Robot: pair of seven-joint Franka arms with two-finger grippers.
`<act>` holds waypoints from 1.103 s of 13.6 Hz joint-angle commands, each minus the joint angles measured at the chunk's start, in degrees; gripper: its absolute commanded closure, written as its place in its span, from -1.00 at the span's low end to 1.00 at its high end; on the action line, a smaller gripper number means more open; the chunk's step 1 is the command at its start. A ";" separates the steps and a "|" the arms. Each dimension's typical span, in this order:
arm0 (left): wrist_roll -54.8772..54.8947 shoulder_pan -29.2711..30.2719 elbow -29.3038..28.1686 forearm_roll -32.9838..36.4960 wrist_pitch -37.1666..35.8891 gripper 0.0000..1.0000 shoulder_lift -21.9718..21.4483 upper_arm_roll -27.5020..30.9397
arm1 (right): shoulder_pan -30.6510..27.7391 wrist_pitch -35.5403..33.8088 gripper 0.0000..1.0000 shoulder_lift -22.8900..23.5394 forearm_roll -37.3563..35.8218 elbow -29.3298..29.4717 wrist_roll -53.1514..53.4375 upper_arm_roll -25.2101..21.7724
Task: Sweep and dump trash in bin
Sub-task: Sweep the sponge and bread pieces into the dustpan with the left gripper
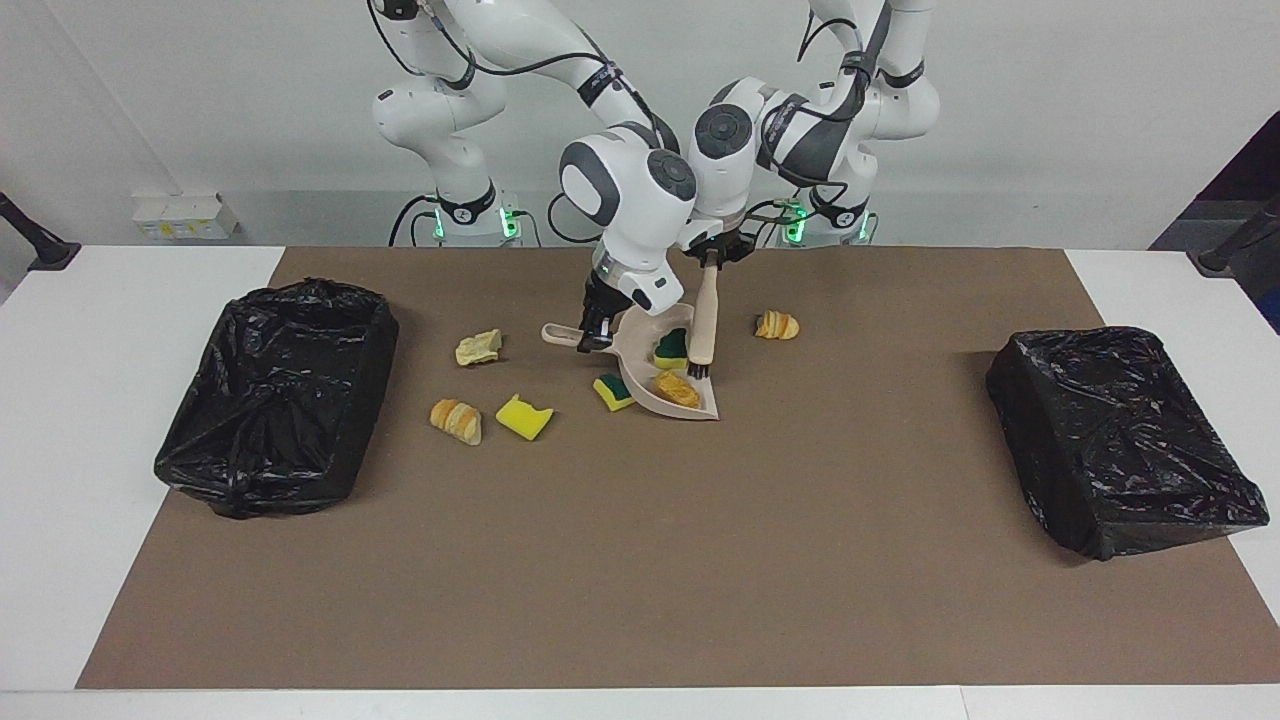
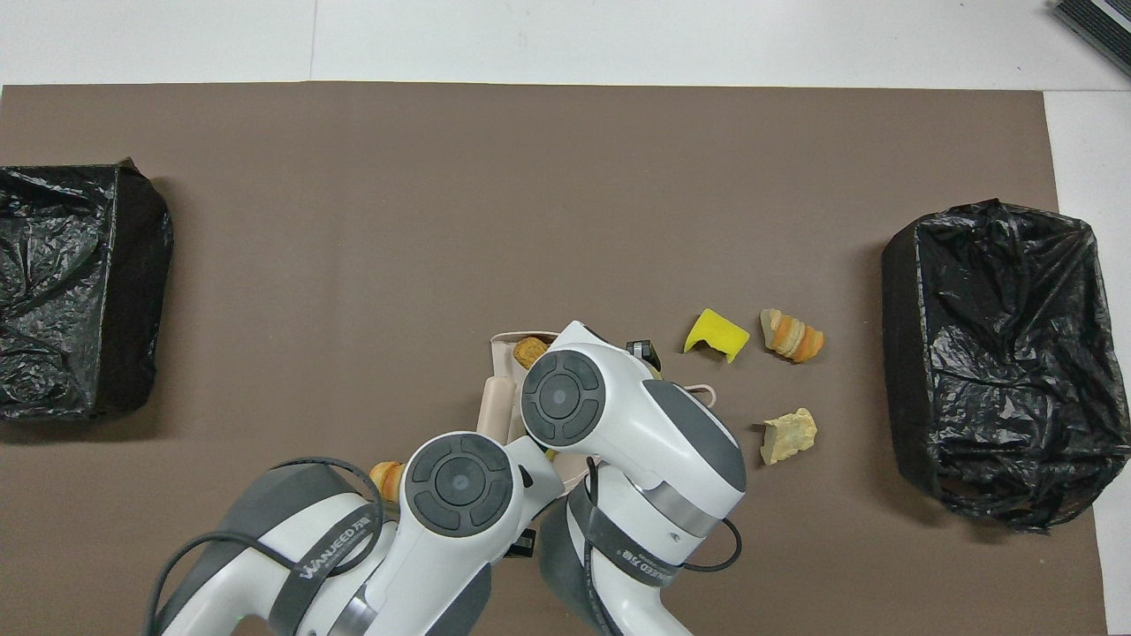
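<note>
My right gripper (image 1: 592,335) is shut on the handle of the beige dustpan (image 1: 650,395), which rests on the mat. A green-backed sponge (image 1: 670,347) and an orange bread lump (image 1: 678,388) (image 2: 530,351) lie in the pan. My left gripper (image 1: 712,255) is shut on the beige brush (image 1: 705,310), whose black bristles stand in the pan beside that trash. Another sponge (image 1: 612,392) lies against the pan's outer wall. A yellow sponge (image 1: 524,417) (image 2: 717,334), a bread lump (image 1: 456,420) and a pale wad (image 1: 478,347) lie toward the right arm's end. One more lump (image 1: 776,325) lies toward the left arm's end.
A black-bagged bin (image 1: 275,395) (image 2: 994,353) stands at the right arm's end of the brown mat, and a second one (image 1: 1115,435) (image 2: 79,291) stands at the left arm's end. In the overhead view both arms cover most of the dustpan (image 2: 505,340).
</note>
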 commanded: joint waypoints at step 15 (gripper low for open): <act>-22.80 -8.01 -24.35 -8.50 18.20 1.00 -12.18 11.40 | 2.28 3.91 1.00 -4.55 2.22 -6.45 -3.14 0.44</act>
